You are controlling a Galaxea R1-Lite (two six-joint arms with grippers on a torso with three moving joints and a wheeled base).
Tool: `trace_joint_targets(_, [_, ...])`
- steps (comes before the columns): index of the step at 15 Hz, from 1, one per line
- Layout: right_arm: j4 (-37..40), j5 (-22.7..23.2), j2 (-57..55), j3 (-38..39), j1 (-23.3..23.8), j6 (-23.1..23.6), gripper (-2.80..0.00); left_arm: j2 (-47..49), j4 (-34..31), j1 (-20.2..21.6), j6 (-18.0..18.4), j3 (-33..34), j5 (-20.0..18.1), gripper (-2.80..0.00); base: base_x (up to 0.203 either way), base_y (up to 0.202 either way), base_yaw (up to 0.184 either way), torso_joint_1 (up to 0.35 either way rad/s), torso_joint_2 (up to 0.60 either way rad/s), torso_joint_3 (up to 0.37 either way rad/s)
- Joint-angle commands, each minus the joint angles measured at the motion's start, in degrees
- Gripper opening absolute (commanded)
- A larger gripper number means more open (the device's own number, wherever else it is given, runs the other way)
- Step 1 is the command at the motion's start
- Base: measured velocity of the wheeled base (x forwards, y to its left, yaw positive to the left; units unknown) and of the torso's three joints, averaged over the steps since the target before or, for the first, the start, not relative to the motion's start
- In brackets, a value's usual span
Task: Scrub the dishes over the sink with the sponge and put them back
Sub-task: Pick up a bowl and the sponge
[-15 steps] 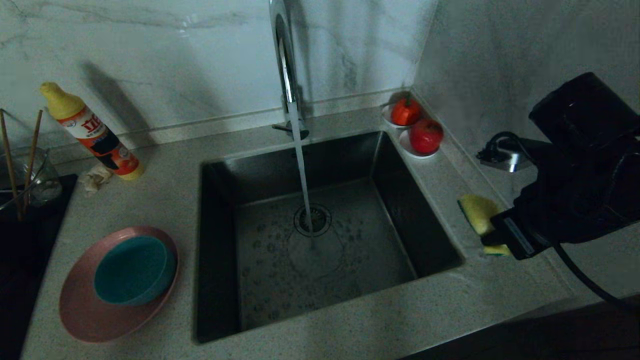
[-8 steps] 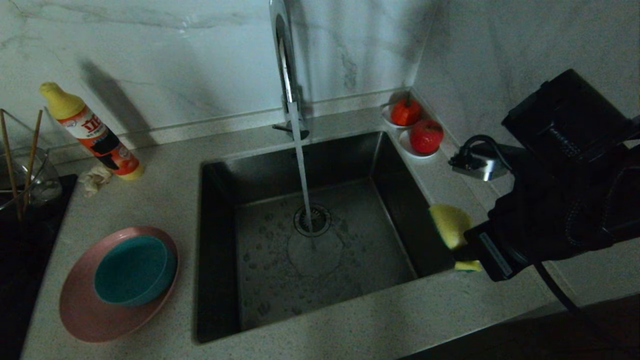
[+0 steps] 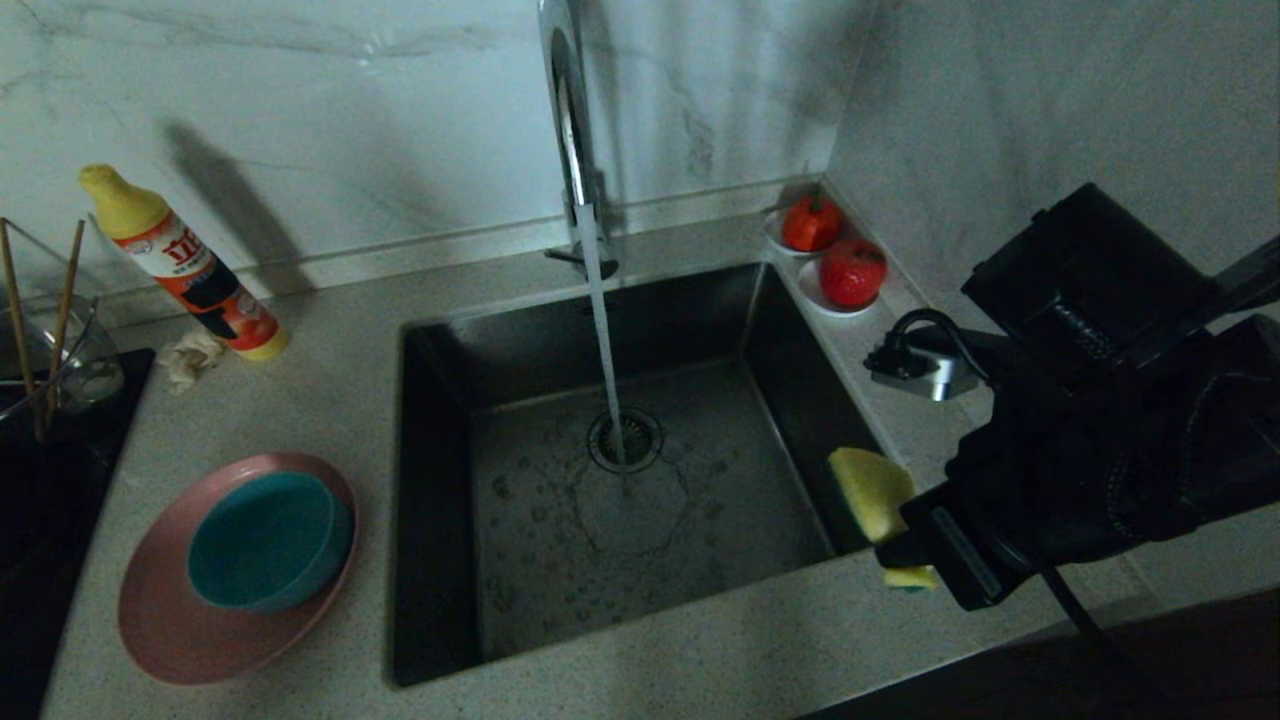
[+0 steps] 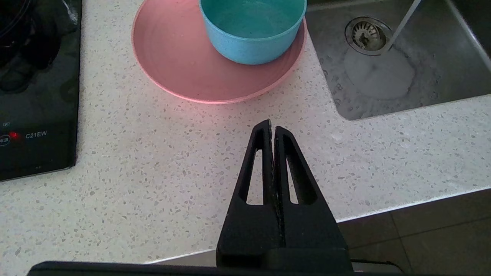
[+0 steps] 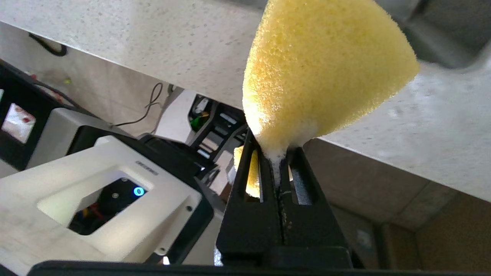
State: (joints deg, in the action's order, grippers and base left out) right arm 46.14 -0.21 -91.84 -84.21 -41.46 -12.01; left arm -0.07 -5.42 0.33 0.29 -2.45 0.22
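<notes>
The sink (image 3: pixel 620 470) fills the centre of the head view, a stream of water (image 3: pixel 603 340) falling from the chrome faucet (image 3: pixel 566 110) onto the drain strainer (image 3: pixel 626 440). At lower left of that frame the pink plate (image 3: pixel 170 620) lies on the counter (image 3: pixel 330 400) with the teal bowl (image 3: pixel 265 540) sitting in it; the chopsticks (image 3: pixel 20 320) stand in a glass container at the far left edge. At lower right the right gripper (image 3: pixel 900 545) is clamped tight on the yellow sponge (image 3: pixel 870 490), which hangs over the basin's right rim. The dishes lie well apart from it, across the whole sink. The left gripper (image 4: pixel 271 128), jaws pressed together and empty, hovers over the counter near the plate, so it looks the likelier arm to fetch a dish.
</notes>
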Motion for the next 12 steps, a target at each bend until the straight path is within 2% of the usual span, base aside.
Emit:
trace_joint_targets(1, [0.3, 0.0, -1.5, 0.0, -1.3, -1.5, -2.8, 0.0, 0.0, 0.0, 0.0, 0.0, 0.0, -2.8, 0.0, 0.0, 0.0, 0.0, 0.0, 0.0])
trace_joint_targets(5, [0.4, -0.1, -2.0, 0.1, -1.9, -2.5, -2.8, 0.0, 0.0, 0.0, 0.0, 0.0, 0.1, -2.8, 0.0, 0.0, 0.0, 0.0, 0.0, 0.0])
trace_joint_targets(8, [0.4, 0.0, -3.0, 0.0, -1.9, -5.0, -2.8, 0.0, 0.0, 0.0, 0.1, 0.0, 0.0, -2.8, 0.0, 0.0, 0.0, 0.0, 0.0, 0.0])
trace_joint_targets(12, [0.4, 0.3, -4.9, -0.7, -1.9, -5.0, -2.8, 0.0, -0.1, 0.0, 0.0, 0.0, 0.1, -2.8, 0.0, 0.0, 0.0, 0.0, 0.0, 0.0])
